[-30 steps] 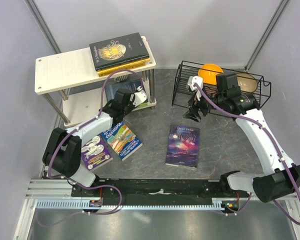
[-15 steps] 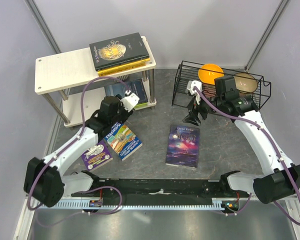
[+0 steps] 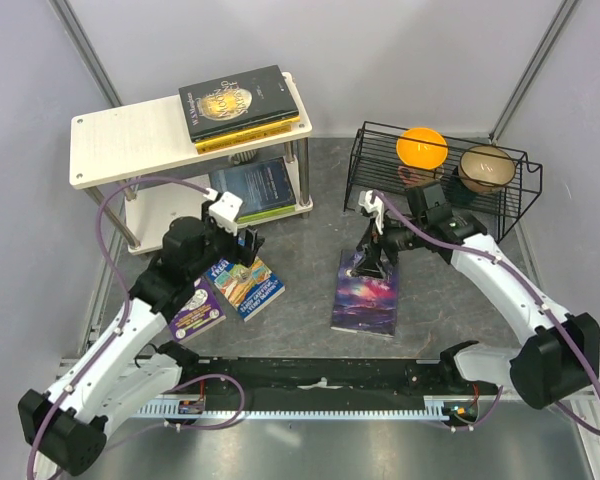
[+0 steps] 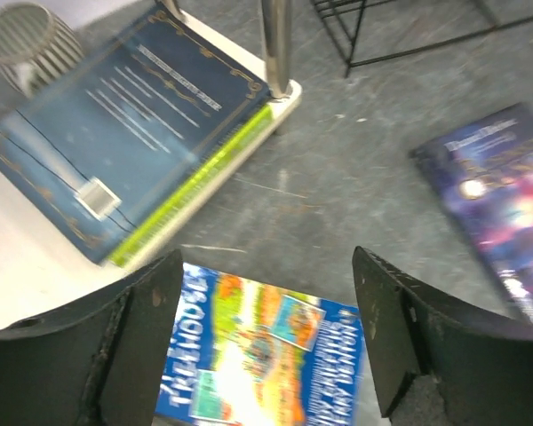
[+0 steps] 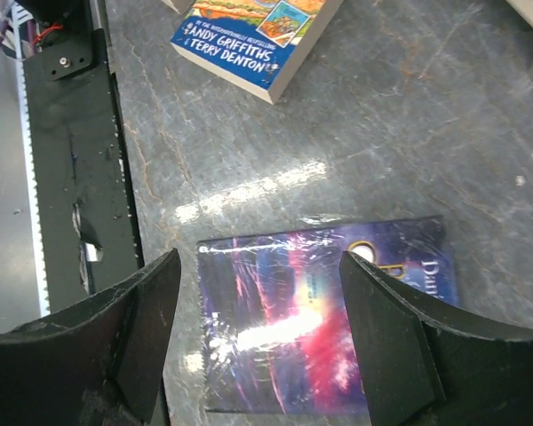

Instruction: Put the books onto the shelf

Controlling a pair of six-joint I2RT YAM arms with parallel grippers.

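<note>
The shelf (image 3: 130, 145) stands at the back left. A black-and-gold book (image 3: 242, 100) lies on a yellow book (image 3: 250, 135) on its top board. A blue book (image 3: 260, 185) rests on a lime-green one (image 4: 195, 191) on the lower board. On the table lie a multicoloured book (image 3: 248, 285), a purple cartoon book (image 3: 195, 310) and a dark galaxy book (image 3: 365, 300). My left gripper (image 3: 242, 245) hangs open and empty over the multicoloured book's (image 4: 266, 355) far edge. Open and empty too, my right gripper (image 5: 262, 266) hovers above the galaxy book (image 5: 320, 328).
A black wire rack (image 3: 435, 175) with an orange bowl (image 3: 421, 147) and a brown bowl (image 3: 485, 167) stands at the back right. A grey ribbed cup (image 4: 22, 40) sits on the table behind the lower board. Chrome shelf leg (image 4: 277, 44) is close by. Black base rail (image 5: 71, 133) runs along the near edge.
My left gripper opened and drew back from the lower board, leaving the blue book there. My right gripper came down from the wire rack to above the galaxy book.
</note>
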